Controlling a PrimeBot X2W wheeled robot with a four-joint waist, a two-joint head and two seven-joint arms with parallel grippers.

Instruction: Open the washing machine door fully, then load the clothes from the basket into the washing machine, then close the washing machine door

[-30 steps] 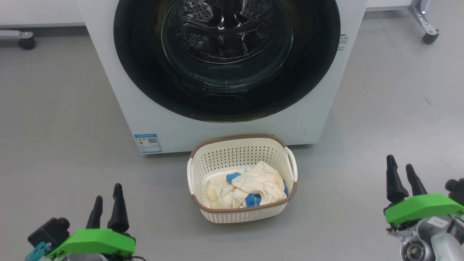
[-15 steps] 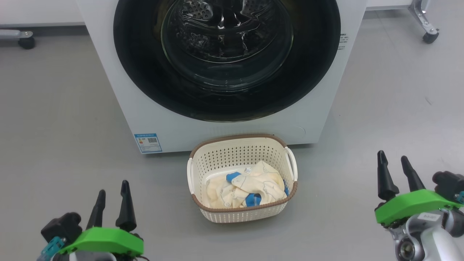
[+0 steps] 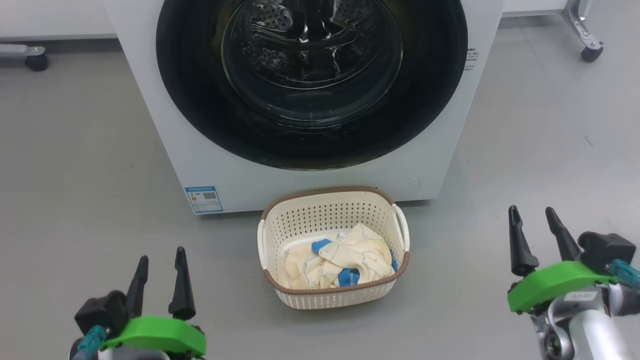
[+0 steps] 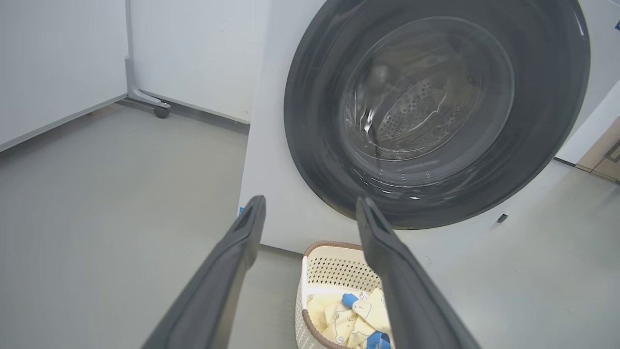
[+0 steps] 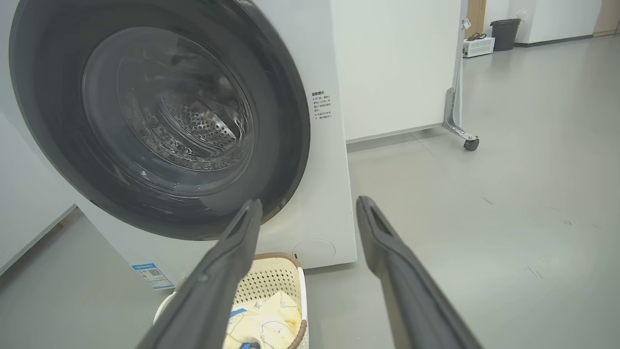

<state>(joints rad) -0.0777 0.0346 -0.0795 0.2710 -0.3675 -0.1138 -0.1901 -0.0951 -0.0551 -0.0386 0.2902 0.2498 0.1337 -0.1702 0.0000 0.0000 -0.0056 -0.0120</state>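
Nearest the robot, the left claw (image 3: 161,256) and the right claw (image 3: 531,210) both stand spread wide and hold nothing. Over the last second each has crept inward and a little forward over the grey floor (image 3: 75,175), the right one more than the left. Neither has reached anything yet.

Between them and further out, the basket (image 3: 330,192) sits on the floor just in front of the washing machine (image 3: 165,130). The clothes (image 3: 345,257) lie heaped in its bottom, untouched.

Beyond it, the washing machine door (image 3: 190,100) looks fully shut, its black rim lying flat against the white front and the drum showing through the glass.

The small drift of the arms reads as the start of the reach for the door, so the first step is only beginning. Loading and closing are all still to come. The right claw seems better placed for the door's right edge, though no handle is plain to see.
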